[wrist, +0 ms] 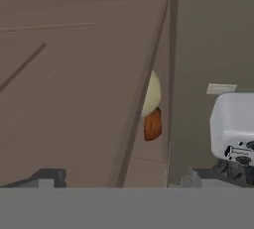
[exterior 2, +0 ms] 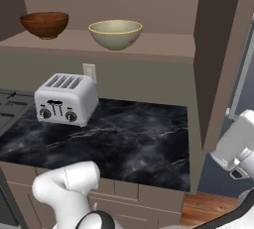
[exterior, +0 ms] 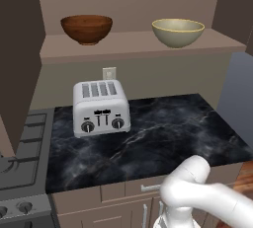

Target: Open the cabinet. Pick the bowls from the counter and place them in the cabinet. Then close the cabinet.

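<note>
1. A silver toaster (exterior: 101, 107) stands at the counter's (exterior: 168, 138) back left, beside the stove (exterior: 22, 158); an outlet (exterior: 109, 73) sits on the wall behind it.
2. The cabinet (exterior: 143, 45) is open; the wood bowl (exterior: 86, 28) and cream bowl (exterior: 178, 31) rest apart on its shelf.
3. The arm is folded low before the drawers, wrist near the right door (exterior 2: 218, 59).
4. The gripper (wrist: 121, 181) holds nothing, fingertips (wrist: 48, 177) spread wide facing that door panel.
</note>
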Robot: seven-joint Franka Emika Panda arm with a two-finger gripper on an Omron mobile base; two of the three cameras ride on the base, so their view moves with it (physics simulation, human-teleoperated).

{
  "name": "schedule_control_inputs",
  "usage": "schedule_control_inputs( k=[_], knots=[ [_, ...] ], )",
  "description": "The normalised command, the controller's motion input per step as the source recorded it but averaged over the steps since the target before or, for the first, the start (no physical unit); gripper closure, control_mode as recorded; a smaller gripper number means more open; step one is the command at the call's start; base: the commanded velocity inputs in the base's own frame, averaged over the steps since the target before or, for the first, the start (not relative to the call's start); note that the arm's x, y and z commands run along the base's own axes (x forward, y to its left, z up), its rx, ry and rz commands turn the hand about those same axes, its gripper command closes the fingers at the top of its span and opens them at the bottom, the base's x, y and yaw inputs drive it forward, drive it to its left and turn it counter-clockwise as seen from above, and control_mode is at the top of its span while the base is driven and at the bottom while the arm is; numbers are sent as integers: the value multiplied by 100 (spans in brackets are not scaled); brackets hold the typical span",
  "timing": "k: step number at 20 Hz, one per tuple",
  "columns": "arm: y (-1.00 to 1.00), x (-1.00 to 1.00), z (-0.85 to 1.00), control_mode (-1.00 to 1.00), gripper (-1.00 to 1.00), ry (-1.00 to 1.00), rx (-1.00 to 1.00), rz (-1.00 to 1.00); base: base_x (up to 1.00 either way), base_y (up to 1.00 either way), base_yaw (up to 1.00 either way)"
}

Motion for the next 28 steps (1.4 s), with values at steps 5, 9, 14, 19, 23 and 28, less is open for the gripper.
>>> schedule_control_inputs(
  k=[5,9,14,19,23,28],
  knots=[
    [99,33,-23,-100,-100,0,0,0,0,0,0],
    [100,21,-4,-100,-100,-6,-2,-4,0,0,0],
    [100,4,2,-100,-100,-11,-8,-21,0,0,0],
    [77,2,13,-100,-100,-2,-7,-40,0,0,0],
    [23,9,24,-100,-100,11,-3,-46,0,0,0],
    [-8,29,65,-100,-100,26,-3,-43,0,0,0]
  ],
)
